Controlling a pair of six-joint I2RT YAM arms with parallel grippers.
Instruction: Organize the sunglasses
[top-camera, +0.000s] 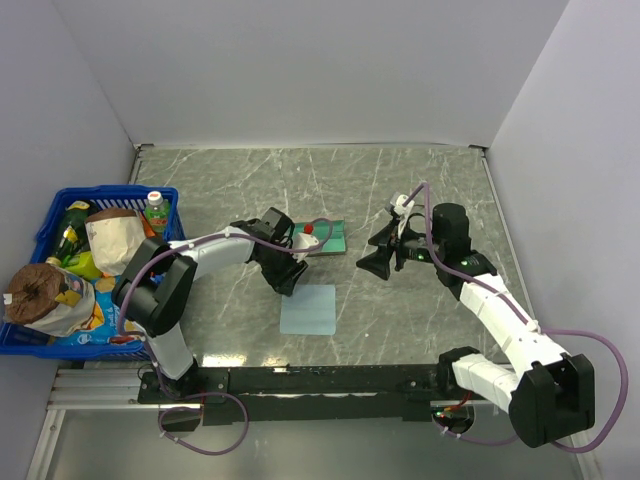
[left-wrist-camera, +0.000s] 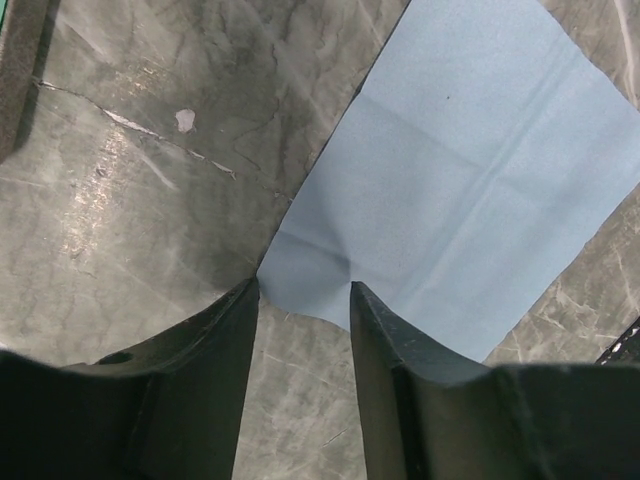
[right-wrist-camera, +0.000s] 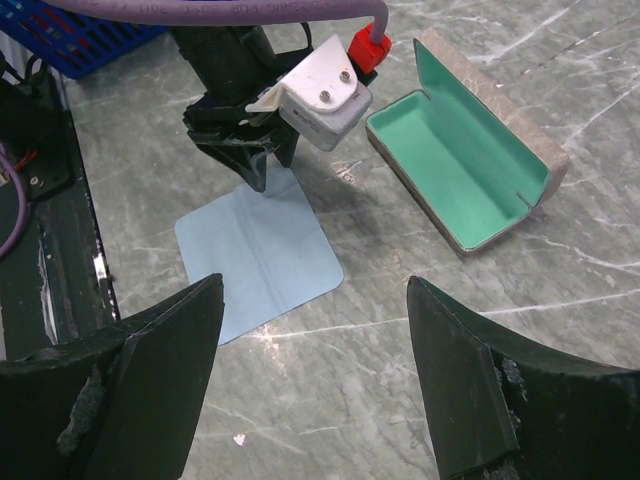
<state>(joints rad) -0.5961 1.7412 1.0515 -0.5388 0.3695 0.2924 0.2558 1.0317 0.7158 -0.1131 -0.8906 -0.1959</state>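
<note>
The sunglasses do not show in any view. The grey-brown case (top-camera: 326, 237) lies open at mid-table, and its teal inside (right-wrist-camera: 455, 165) is empty. The light blue cloth (top-camera: 308, 310) lies flat in front of it. My left gripper (top-camera: 289, 281) is low at the cloth's far-left corner. In the left wrist view the gripper (left-wrist-camera: 303, 290) is open, with the cloth's corner (left-wrist-camera: 470, 180) just at its tips, not pinched. My right gripper (top-camera: 378, 262) is right of the case. In the right wrist view it is wide open (right-wrist-camera: 315, 290) and empty above bare table.
A blue basket (top-camera: 100, 192) full of snack bags and bottles stands at the left edge. Grey walls close the table at the back and sides. The left arm's wrist (right-wrist-camera: 250, 130) stands at the left end of the case.
</note>
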